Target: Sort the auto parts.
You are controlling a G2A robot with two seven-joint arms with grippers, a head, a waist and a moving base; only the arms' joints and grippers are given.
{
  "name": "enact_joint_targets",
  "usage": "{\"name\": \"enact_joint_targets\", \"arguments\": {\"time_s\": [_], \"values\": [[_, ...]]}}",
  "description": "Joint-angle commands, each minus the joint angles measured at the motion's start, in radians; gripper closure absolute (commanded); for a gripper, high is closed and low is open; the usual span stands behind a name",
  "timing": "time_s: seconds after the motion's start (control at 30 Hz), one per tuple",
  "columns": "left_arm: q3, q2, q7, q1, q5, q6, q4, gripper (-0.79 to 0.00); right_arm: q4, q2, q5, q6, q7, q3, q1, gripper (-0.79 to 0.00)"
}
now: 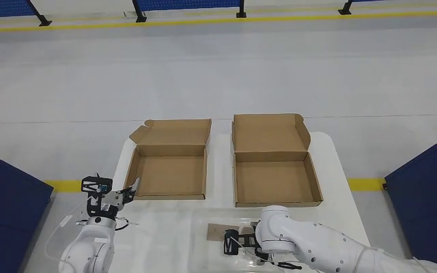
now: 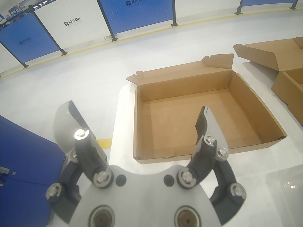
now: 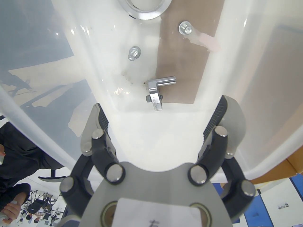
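Your right gripper [image 3: 161,114] hangs inside a translucent plastic bin [image 3: 260,90] at the near edge of the table [image 1: 330,164], its jaws spread wide and holding nothing. Just beyond its fingertips, roughly centred between them, lies an L-shaped metal bracket [image 3: 157,90]. It is bright silver, with a round pin as one leg and a flat clamp block with a small dark screw as the other. It rests at the edge of a brown sheet [image 3: 189,55] on the bin's floor; you cannot tell whether that sheet lies inside the bin or under it. Farther on, the near bolt [image 3: 134,53] sits on the white floor and the far bolt [image 3: 185,28] over the brown sheet, well apart; both are short and flanged. Past them a wide metal ring [image 3: 144,1] lies flat. The bin's curved walls rise close on both sides of the gripper.

Your left gripper [image 2: 137,112] is also wide open with nothing in it. It hangs at the table's left edge and points toward the left cardboard box [image 2: 184,86], a shallow box with its lid folded back. Just beside that box stands the right cardboard box [image 1: 276,183], the same kind, lid back too
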Motion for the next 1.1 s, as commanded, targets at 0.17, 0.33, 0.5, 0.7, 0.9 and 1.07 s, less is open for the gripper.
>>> {"name": "enact_joint_targets", "arguments": {"time_s": [0.17, 0.33, 0.5, 0.7, 0.9, 1.07], "values": [[0.0, 0.0, 0.0, 0.0, 0.0, 0.0, 0.0, -0.785, 0.026, -0.011, -0.026, 0.0, -0.009, -0.013, -0.014, -0.785], [0.0, 0.0, 0.0, 0.0, 0.0, 0.0, 0.0, -0.785, 0.032, -0.017, -0.022, -0.018, 0.003, -0.021, -0.016, -0.785], [0.0, 0.0, 0.0, 0.0, 0.0, 0.0, 0.0, -0.785, 0.034, -0.017, -0.024, -0.015, -0.004, -0.02, -0.018, -0.785], [0.0, 0.0, 0.0, 0.0, 0.0, 0.0, 0.0, -0.785, 0.053, -0.018, -0.056, -0.029, -0.027, -0.019, -0.031, -0.785], [0.0, 0.0, 0.0, 0.0, 0.0, 0.0, 0.0, -0.785, 0.07, -0.024, -0.06, -0.034, -0.039, -0.011, -0.032, -0.671], [0.0, 0.0, 0.0, 0.0, 0.0, 0.0, 0.0, -0.785, 0.069, -0.025, -0.076, -0.02, -0.04, -0.004, -0.041, -0.496]]}}
